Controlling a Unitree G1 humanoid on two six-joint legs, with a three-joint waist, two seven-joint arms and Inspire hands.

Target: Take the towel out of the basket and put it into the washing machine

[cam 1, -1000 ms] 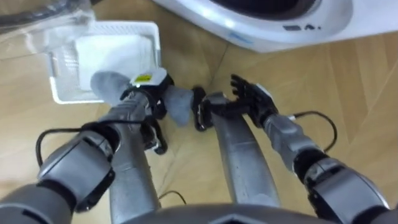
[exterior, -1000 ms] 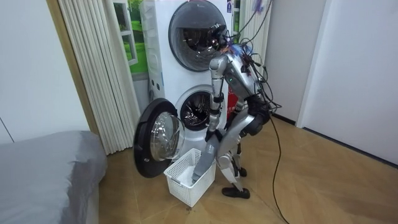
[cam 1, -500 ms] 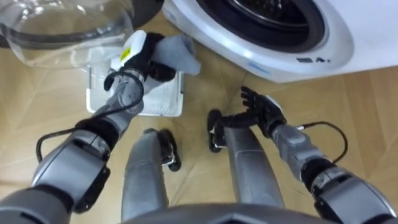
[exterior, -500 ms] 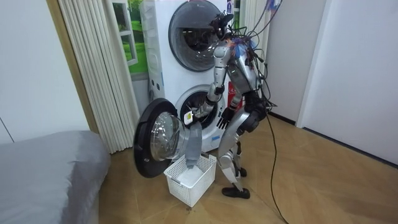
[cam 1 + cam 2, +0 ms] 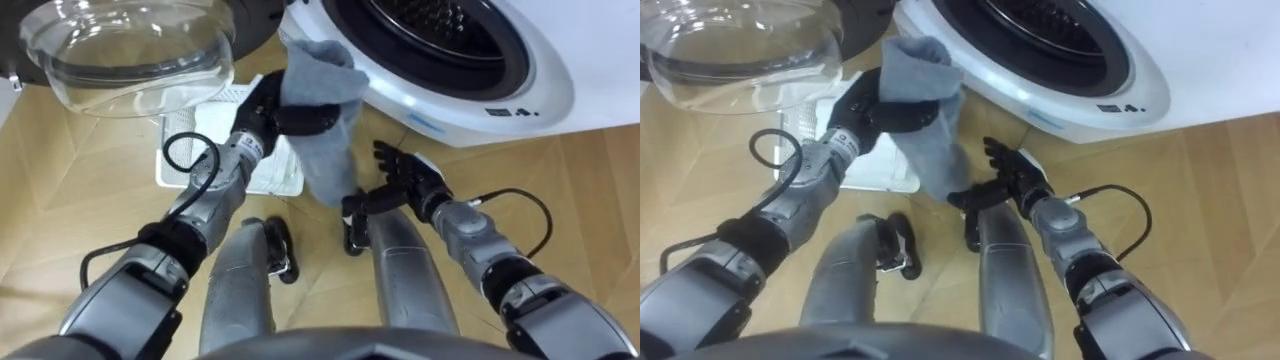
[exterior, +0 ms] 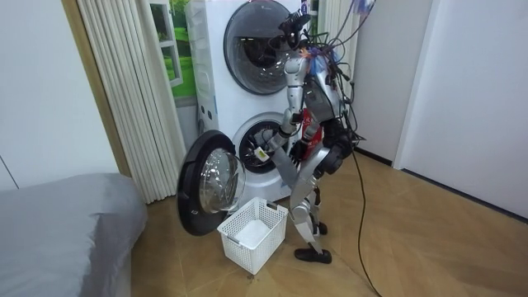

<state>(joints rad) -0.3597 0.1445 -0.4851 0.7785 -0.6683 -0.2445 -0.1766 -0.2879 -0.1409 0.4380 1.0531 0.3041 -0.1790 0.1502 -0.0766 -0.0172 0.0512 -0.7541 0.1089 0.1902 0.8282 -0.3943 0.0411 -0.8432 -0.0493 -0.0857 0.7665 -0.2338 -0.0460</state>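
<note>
My left hand (image 5: 283,110) (image 5: 872,108) is shut on a grey towel (image 5: 322,112) (image 5: 924,105), holding it up just before the lower rim of the washing machine's round opening (image 5: 440,40) (image 5: 1040,35). The towel hangs down from the hand toward the floor. In the room view the towel (image 6: 285,169) dangles in front of the lower machine's drum (image 6: 257,148). My right hand (image 5: 405,180) (image 5: 1008,178) hovers open, low beside my leg, holding nothing.
A white laundry basket (image 5: 222,140) (image 6: 252,233) with white cloth inside stands on the wooden floor left of the opening. The machine's glass door (image 5: 130,45) (image 6: 210,183) is swung open at the far left. A second machine (image 6: 260,41) sits above.
My left hand has carried the towel up and right, from over the basket to the machine's opening. In the room view my body has straightened up from a bend.
</note>
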